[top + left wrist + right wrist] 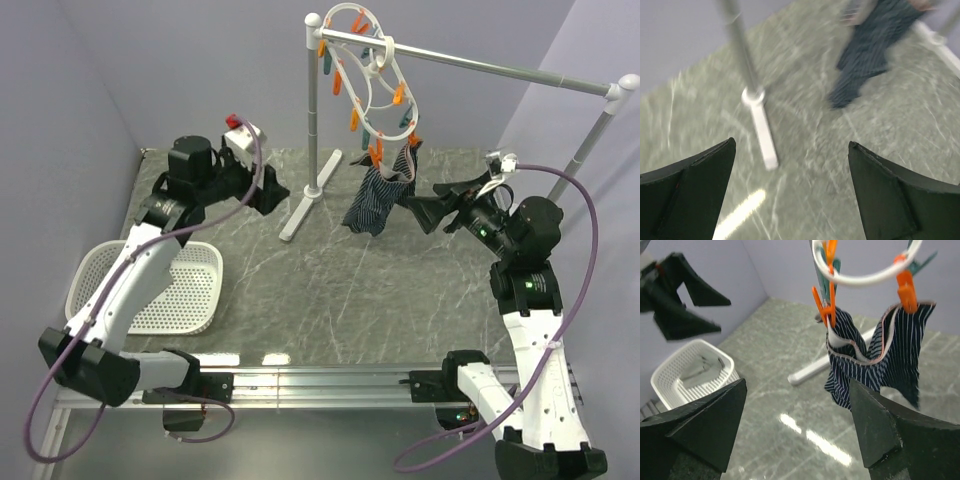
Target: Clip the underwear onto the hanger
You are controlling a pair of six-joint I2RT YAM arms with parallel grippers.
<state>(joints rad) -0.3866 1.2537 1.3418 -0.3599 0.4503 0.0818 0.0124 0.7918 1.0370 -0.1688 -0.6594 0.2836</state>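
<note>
Grey marbled table (330,290) lay below; the underwear (378,200) hung by orange pegs (906,290) from the hanger (375,75) on the rail (480,65). Left gripper (790,145) and right gripper (797,382) were both spread wide, holding nothing.

I count one underwear (375,205), one hanger (378,68), one rail stand (470,62), one basket (185,290), and two arms: left arm (130,275), right arm (530,300).
</note>
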